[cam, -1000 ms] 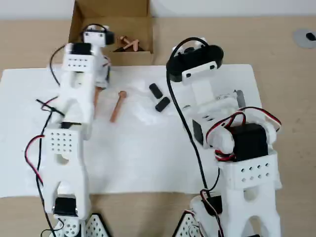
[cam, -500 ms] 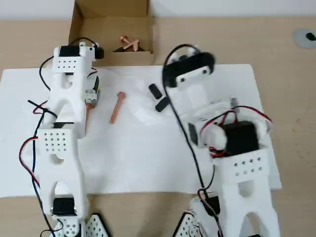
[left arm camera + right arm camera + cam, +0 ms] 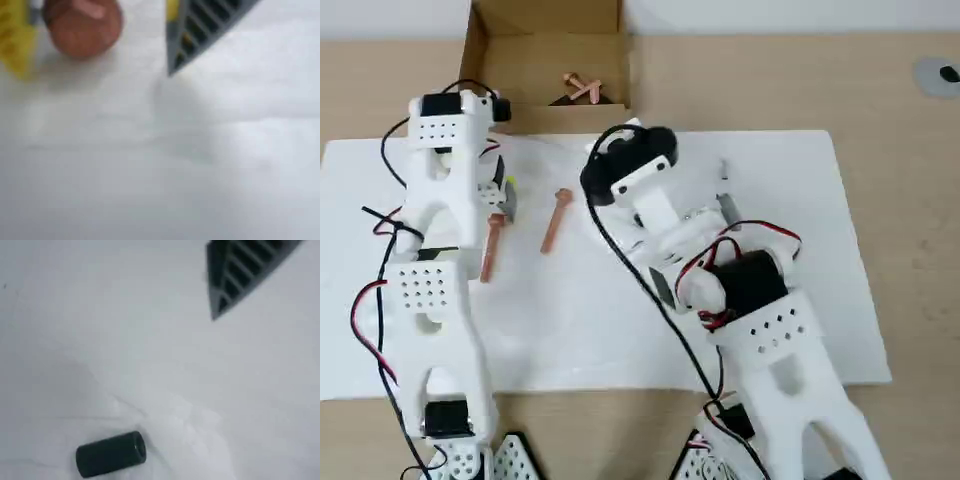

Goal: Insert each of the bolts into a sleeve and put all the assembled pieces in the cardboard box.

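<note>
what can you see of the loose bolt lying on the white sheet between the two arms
The bolt is a reddish-brown piece, plastic by the look of it, with a round flat head and a slim straight shank. It lies flat on the white sheet, slightly slanted, with its head toward the cardboard box and its shank pointing back toward the arm bases. It sits between the left arm and the right arm, apart from both. It carries no sleeve, and only the sheet touches it.

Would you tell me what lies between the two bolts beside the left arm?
Bare white sheet separates one bolt from the other bolt, in the high view.
</note>
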`<state>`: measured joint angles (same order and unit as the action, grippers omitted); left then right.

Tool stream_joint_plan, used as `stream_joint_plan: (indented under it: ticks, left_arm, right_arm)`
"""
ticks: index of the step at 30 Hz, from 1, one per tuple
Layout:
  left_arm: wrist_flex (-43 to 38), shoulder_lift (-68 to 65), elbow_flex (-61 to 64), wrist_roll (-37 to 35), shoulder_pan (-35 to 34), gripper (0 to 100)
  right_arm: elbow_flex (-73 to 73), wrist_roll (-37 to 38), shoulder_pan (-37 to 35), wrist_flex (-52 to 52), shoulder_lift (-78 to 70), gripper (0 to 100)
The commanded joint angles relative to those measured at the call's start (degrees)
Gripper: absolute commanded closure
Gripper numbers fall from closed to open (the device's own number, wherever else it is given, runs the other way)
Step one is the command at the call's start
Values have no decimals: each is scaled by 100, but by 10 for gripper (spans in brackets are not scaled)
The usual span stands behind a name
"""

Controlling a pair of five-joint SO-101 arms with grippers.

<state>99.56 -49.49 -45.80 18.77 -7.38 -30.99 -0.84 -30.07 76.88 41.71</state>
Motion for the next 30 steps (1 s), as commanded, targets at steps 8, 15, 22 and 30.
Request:
stream_joint_plan:
  ticks: [8,15,22,30]
  left_arm:
    - [26,1446,1029,44,-35,768]
    - [-457,1974,2286,26,-53,768]
    - [-1811,3055,4352,18,-44,769]
    - [-3499,4892,6611,44,-44,769]
  right_arm:
    - [136,-35,-75,-264,-541,544]
    - [919,-448,-75,-387,-1525,544]
    - [1956,-1037,-84,-730,-2826,544]
    - [3398,-949,-48,-703,-4620,544]
